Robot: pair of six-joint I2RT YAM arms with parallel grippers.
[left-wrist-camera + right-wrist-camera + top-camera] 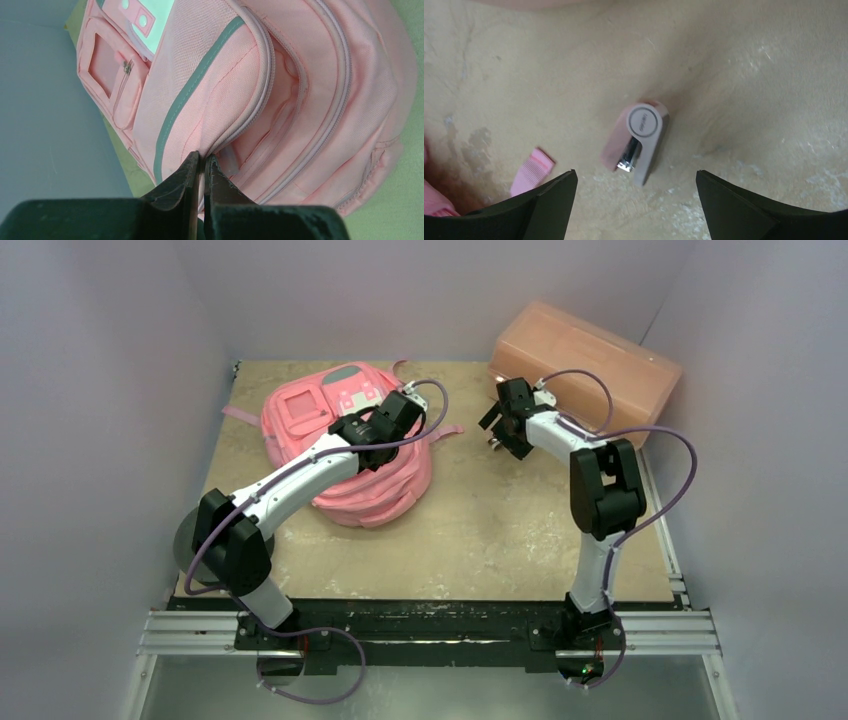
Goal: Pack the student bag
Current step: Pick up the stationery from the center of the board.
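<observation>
My left gripper (201,159) is pressed together on the open zipper edge of the student bag (215,90), which spreads out just ahead of it. My right gripper (636,175) hangs spread wide, with a small pink stapler (640,140) on the table (749,75) directly below the gap.

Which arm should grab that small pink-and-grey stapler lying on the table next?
Right. The right gripper hangs open directly over the small pink-and-grey stapler, jaws either side of it. The left gripper is shut on the zipper edge of the soft pink fabric backpack, so it is occupied.
</observation>
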